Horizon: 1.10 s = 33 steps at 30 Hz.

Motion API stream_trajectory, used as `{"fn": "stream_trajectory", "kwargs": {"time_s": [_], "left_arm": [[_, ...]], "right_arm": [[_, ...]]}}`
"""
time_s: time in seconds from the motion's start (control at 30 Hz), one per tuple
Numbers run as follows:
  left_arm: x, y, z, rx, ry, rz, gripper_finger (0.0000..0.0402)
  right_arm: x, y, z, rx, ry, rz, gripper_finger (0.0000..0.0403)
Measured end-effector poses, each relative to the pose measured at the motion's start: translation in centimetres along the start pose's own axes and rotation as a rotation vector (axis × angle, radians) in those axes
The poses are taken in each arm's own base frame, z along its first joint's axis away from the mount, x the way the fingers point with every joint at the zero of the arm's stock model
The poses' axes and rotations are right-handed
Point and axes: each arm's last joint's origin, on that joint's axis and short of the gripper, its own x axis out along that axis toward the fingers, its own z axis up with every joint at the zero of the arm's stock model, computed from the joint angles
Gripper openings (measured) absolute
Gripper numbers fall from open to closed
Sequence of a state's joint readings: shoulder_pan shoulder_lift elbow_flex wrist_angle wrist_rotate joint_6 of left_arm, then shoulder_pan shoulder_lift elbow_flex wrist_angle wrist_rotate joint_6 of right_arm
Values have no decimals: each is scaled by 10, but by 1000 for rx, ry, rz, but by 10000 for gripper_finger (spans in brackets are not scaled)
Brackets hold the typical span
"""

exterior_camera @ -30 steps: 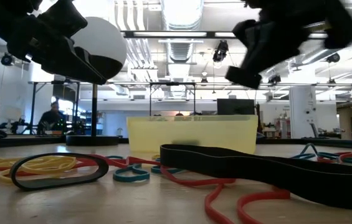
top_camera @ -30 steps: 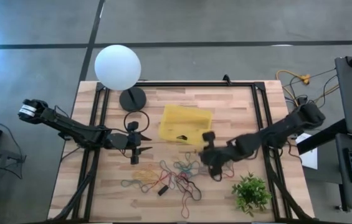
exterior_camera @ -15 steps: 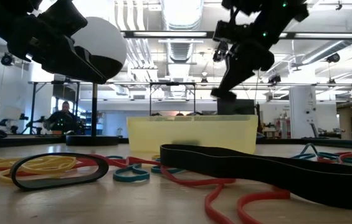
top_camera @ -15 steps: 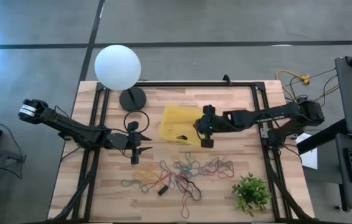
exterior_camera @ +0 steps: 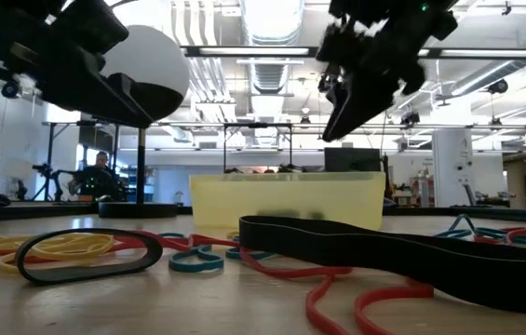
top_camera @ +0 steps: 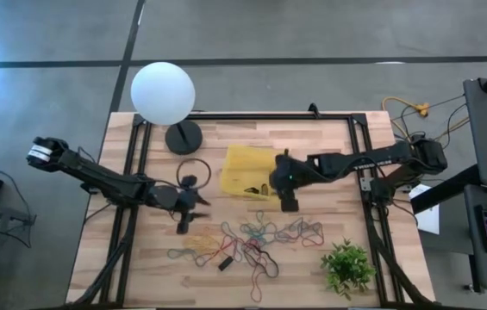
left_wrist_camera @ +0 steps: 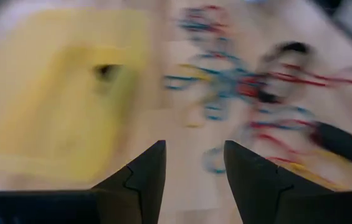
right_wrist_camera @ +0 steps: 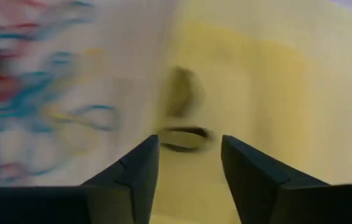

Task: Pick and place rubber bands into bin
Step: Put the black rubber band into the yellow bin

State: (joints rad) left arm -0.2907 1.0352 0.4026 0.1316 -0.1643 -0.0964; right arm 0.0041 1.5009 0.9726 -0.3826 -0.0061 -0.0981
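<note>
Lamp (top_camera: 163,93), one white globe on a dark round foot, stands at the table's far left corner. Two dark arms reach over the wooden slatted table (top_camera: 329,146). The left gripper (top_camera: 188,207) hovers left of the bin, its fingers apart and holding nothing. One translucent yellow bin (top_camera: 247,164) sits near the table's middle; inside it lie two dark loops, blurred in the right wrist view. The right gripper (top_camera: 284,191) hangs at the bin's right edge, fingers spread and empty. The rubber bands (top_camera: 247,241), too tangled to count, lie scattered on the wood in front of the bin in red, blue, green, yellow and black. One small green plant (top_camera: 347,265) stands at the near right corner. No writing can be read. Beyond the table: grey floor, and an open hall with ceiling lights.
</note>
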Motion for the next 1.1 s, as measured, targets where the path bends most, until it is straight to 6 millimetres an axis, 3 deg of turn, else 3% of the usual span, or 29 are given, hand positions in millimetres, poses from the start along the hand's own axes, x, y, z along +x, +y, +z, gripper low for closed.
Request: {"fn": "stream_trajectory", "kwargs": {"time_s": [0.13,0.33,0.6,0.83,1.1], "left_arm": [[15,-6,-3,28,-1,-110,146],[39,-8,-8,92,29,-102,146],[47,-9,-7,133,49,-100,146],[39,-9,1,127,5,-101,146],[29,-8,0,84,40,-101,146]], "right_arm": [[1,23,6,-72,-53,96,172],[7,66,12,-106,-114,200,163],[48,115,8,-160,-126,286,148],[83,128,17,-143,-72,289,137],[108,135,25,-147,8,281,137]]}}
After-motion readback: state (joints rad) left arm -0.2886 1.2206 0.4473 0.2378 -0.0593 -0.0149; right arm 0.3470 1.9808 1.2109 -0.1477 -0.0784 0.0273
